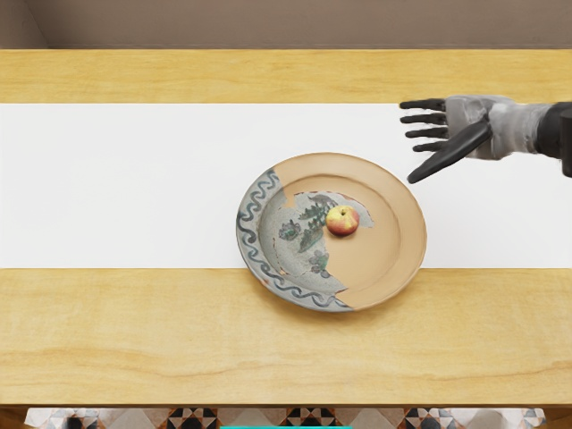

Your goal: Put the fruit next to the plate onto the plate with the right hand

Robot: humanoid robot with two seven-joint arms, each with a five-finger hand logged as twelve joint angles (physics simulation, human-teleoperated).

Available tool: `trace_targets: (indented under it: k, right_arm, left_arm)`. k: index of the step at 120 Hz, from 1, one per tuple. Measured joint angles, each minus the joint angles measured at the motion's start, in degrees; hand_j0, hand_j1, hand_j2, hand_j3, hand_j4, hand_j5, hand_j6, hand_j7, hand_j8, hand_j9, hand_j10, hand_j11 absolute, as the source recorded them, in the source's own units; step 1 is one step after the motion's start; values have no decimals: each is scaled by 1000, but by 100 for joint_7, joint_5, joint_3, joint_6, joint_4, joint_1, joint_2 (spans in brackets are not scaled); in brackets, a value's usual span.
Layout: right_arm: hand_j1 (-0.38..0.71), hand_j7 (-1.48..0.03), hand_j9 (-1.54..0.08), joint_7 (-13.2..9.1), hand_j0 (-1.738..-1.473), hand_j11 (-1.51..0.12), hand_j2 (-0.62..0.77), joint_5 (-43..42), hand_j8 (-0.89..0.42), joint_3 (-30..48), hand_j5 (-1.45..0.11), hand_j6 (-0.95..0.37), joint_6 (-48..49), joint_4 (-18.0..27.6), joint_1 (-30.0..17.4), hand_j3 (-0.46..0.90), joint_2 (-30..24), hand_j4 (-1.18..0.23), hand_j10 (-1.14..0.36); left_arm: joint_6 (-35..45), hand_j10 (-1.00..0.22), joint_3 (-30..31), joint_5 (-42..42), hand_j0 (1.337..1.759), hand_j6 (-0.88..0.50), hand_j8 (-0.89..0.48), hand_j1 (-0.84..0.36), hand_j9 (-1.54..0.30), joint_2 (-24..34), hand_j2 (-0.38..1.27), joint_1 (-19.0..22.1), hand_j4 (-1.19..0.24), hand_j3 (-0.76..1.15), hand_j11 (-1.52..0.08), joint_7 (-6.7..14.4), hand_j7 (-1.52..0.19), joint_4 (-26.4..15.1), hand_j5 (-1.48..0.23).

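One fruit (342, 221), lying near the middle of the plate (400, 259) on the desk (134, 340). Right hand (449, 132) released, fingers spread, grasping nothing, apart from the plate beyond its far-right rim. Small risk only: might roll off-centre if rim knocked by a careless sweep.

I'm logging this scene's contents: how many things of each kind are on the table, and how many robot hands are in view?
plate: 1
fruit, lying on the plate: 1
white runner: 1
right hand, open, beyond the plate's far right rim: 1
Total: 4
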Motion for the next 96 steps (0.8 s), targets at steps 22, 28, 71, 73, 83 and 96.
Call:
trace_targets:
  k: [22, 28, 71, 73, 83, 96]
  right_arm:
    - [-287, -68, -68, 0, -1658, -68, -9, 727, -51, 1779, -68, -51, 2414, -68, -1798, 0, -236, -52, -52]
    - [-288, -67, -67, 0, -1658, -67, -9, 945, -50, 2165, -67, -50, 2785, -73, -2215, 0, -301, -51, -51]
    - [-291, -64, -64, 0, -1658, -64, -9, 1564, -48, 3276, -64, -47, 3369, -306, -3521, 0, -451, -48, -48]
    - [-291, -64, -64, 0, -1658, -64, -9, 1568, -47, 3282, -64, -47, 3372, -312, -3535, 0, -453, -48, -48]
    - [-291, -64, -64, 0, -1658, -64, -9, 1623, -47, 3307, -64, -47, 3381, -320, -3580, 0, -461, -47, -48]
    - [-291, -64, -63, 0, -1658, -63, -9, 1668, -47, 3319, -63, -47, 3386, -320, -3599, 0, -471, -47, -48]
  left_arm:
    - [0, -234, 0, 0, 1658, -234, -234, 69, -304, 0, 47, 2, -234, 0, -304, 0, -304, 0, -304]
    - [0, -234, 0, 0, 1658, -234, -234, 69, -304, 0, 47, 2, -234, 0, -304, 0, -304, 0, -304]
    - [0, -234, -1, 0, 1658, -234, -234, 69, -304, 0, 47, 2, -234, 0, -304, 0, -304, 0, -304]
    - [0, -234, -1, 0, 1658, -234, -234, 69, -304, 0, 47, 2, -234, 0, -304, 0, -304, 0, -304]
    - [0, -234, -1, 0, 1658, -234, -234, 69, -304, 0, 47, 2, -234, 0, -304, 0, -304, 0, -304]
    - [0, -234, -3, 0, 1658, -234, -234, 69, -304, 0, 47, -7, -234, 0, -304, 0, -304, 0, -304]
